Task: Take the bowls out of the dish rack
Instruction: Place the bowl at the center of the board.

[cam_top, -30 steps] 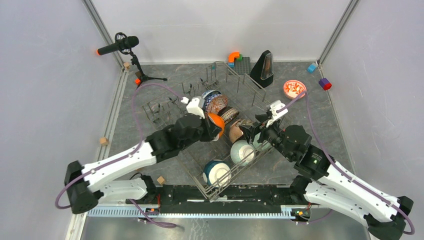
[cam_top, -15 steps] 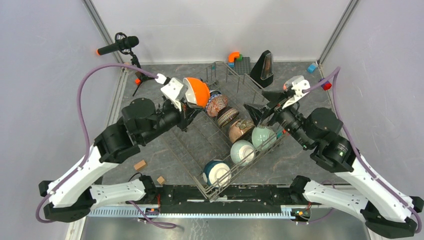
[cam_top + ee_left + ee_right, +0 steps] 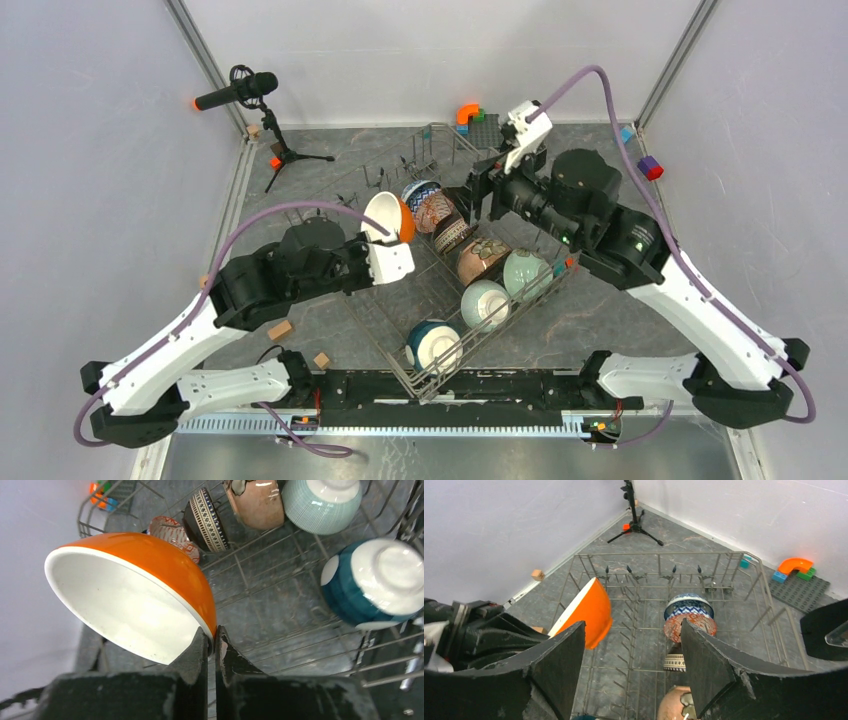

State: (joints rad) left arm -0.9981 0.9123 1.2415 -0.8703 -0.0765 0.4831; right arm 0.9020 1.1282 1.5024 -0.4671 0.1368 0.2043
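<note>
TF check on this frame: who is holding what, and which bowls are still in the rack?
1. The left pincer is shut on the rim of the orange bowl. True.
2. The right pincer grips the mint green bowl. False: it is open and empty, and the mint green bowl sits in the dish rack.
3. The teal bowl sits in the dish rack. True.
4. The orange bowl rests flat on the table. False: it is held up, tilted, over the dish rack.
</note>
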